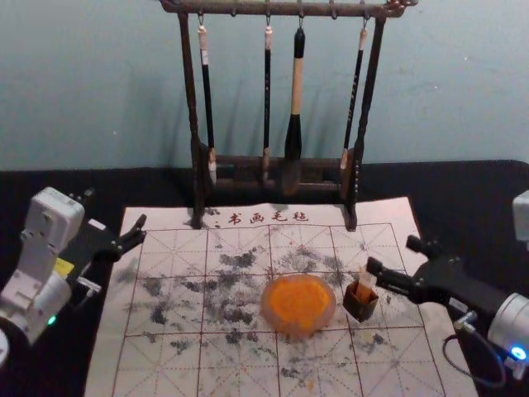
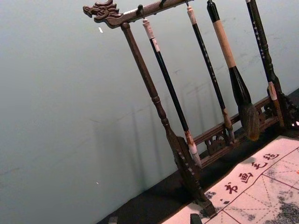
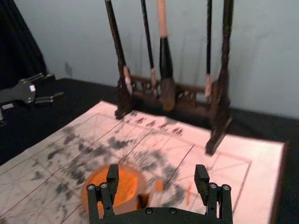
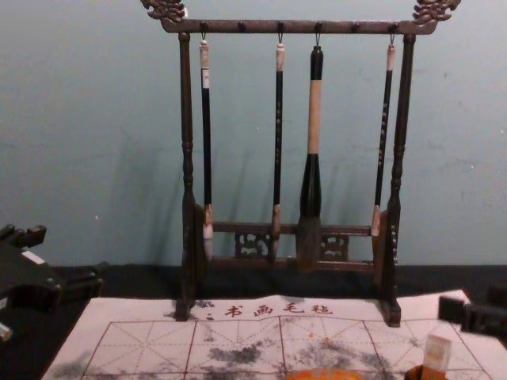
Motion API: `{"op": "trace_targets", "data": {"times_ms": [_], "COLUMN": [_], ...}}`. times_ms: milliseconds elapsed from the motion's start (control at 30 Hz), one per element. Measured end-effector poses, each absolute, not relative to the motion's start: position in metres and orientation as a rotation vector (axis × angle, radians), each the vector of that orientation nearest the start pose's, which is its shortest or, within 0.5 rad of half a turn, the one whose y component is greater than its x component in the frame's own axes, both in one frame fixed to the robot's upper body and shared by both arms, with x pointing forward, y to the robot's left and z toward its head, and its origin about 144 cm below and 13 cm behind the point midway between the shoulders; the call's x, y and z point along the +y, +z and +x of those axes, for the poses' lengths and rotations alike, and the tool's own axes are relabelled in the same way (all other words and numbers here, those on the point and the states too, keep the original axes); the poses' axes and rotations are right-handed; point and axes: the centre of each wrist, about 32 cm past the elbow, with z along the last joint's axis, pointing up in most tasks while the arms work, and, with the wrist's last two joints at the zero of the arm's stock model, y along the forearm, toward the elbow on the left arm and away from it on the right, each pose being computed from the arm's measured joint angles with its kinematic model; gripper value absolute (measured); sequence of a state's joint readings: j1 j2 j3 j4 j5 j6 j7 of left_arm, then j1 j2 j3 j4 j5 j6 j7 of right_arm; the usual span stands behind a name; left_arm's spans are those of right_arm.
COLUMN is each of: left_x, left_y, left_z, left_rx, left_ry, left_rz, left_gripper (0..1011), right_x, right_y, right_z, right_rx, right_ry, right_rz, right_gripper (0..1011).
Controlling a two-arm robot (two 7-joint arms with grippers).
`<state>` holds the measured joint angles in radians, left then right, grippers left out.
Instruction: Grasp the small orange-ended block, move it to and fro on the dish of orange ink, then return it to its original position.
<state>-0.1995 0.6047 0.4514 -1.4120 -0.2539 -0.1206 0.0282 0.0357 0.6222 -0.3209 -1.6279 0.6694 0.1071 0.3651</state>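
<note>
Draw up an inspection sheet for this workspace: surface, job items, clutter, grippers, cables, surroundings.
Surface: gridded mat on a black-covered table; dark smudges, a few orange traces.
Job's things: dish holding orange ink; block upright in a small dark holder, right of the dish.
Clutter: rack at the back, four brushes hanging.
Grippers: left gripper open, by the mat's left edge; right gripper open, near the block.
Cables: one loop at the right arm.
Surroundings: plain wall behind.
</note>
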Motion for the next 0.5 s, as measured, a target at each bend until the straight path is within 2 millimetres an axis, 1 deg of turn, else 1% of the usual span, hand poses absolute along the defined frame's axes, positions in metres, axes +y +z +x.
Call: {"op": "trace_targets", "data": {"times_ms": [200, 500], "left_x": [0.310, 0.310], "left_y": [1.140, 1.140], "left_z": [0.489, 0.489], "left_rx": [-0.285, -0.285], "left_ry": [1.248, 1.248], "left_rz": [0.304, 0.304], "left_gripper": [1001, 1001], "right_x": [-0.302, -0.297], "right_y": [1.156, 1.149], "right_z": [0.458, 0.466], "right_rx": [0.295, 0.356], "right_ry": [-0.874, -0.852], "right_rz": [-0.122, -0.148], "right_gripper": [1002, 1002]}}
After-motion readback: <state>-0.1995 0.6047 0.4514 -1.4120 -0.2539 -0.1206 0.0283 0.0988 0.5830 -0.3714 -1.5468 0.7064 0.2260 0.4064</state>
